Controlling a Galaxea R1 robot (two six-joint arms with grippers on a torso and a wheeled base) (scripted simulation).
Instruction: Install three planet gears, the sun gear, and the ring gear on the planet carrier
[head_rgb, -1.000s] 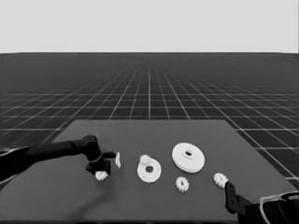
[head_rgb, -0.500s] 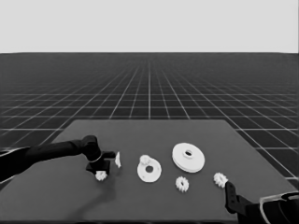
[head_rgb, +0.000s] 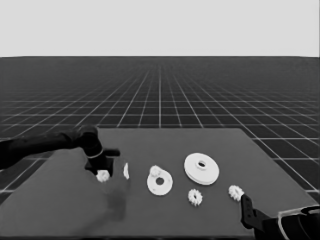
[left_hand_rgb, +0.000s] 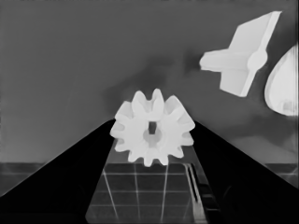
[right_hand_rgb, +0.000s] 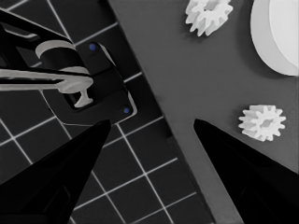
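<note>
The left gripper (left_hand_rgb: 152, 140) clenches 1 planet gear (left_hand_rgb: 153, 133) at the surface's (head_rgb: 210, 210) left end, held only by its teeth, so it might twist or slip before reaching the planet carrier (head_rgb: 160, 183).

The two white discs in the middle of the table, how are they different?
The larger round part is wider and thicker, with a raised middle and a small hole; the smaller round part is flat like a washer, with a wider hole. A small gear touches the smaller one's far edge; the larger one lies alone. Both are white, round and flat on the table.
</note>
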